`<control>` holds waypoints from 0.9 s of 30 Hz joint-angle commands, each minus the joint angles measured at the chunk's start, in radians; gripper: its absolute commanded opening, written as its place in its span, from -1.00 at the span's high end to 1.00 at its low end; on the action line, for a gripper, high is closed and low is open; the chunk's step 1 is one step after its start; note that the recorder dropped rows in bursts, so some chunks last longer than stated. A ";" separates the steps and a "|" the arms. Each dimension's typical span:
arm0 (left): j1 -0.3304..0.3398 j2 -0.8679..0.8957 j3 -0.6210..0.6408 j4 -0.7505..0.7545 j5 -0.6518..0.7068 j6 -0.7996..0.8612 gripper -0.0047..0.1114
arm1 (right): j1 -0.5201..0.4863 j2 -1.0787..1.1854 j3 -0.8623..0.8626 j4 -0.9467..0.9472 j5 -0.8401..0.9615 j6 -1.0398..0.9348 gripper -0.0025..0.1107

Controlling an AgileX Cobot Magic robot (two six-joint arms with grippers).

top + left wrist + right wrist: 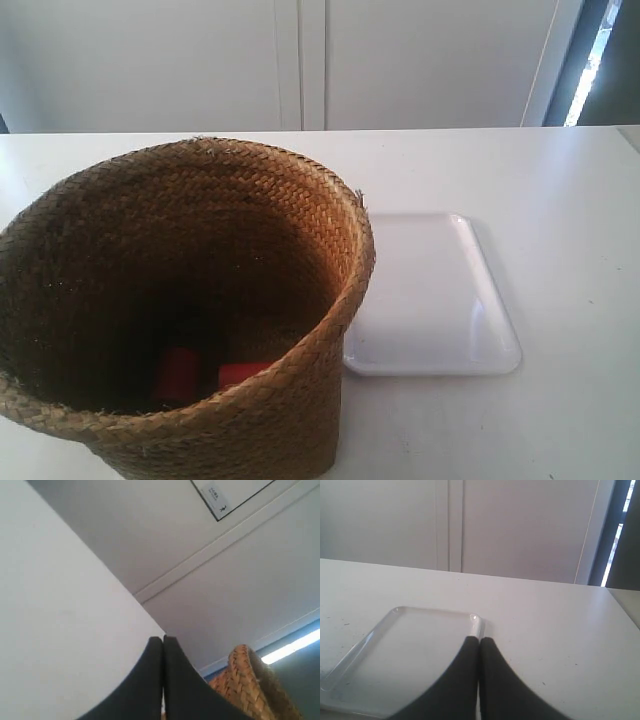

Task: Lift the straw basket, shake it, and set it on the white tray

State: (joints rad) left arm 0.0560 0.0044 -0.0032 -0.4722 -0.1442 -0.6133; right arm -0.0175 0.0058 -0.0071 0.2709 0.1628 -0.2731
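Observation:
The straw basket (190, 300) fills the exterior view's left, mouth open toward the camera, its base cut off by the frame's lower edge. Beside it on the table lies the white tray (430, 295), and the basket's rim overlaps the tray's near left edge in this view. Neither arm shows in the exterior view. My left gripper (162, 639) is shut, fingertips together, with the basket's braided wall (245, 680) close beside one finger. My right gripper (480, 639) is shut with nothing in it, low over the table at the tray's (410, 650) corner.
Two red blocks (178, 375) (243, 373) lie at the bottom of the basket. The white table (560, 200) runs back to a pale panelled wall (300, 60). A dark window strip (600, 50) stands at the far right.

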 commanded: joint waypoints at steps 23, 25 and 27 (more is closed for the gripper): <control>0.002 0.125 -0.225 0.435 0.299 0.086 0.92 | -0.003 -0.006 0.007 -0.003 -0.003 0.001 0.96; 0.002 0.221 -0.300 0.555 0.337 0.086 0.92 | -0.003 -0.006 0.007 -0.003 -0.003 0.001 0.96; 0.002 0.315 -0.371 0.632 0.366 0.080 0.92 | -0.003 -0.006 0.007 -0.003 -0.003 0.001 0.96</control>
State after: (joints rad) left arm 0.0560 0.2128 -0.2930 0.0281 0.1805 -0.5348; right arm -0.0175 0.0058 -0.0071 0.2709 0.1628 -0.2731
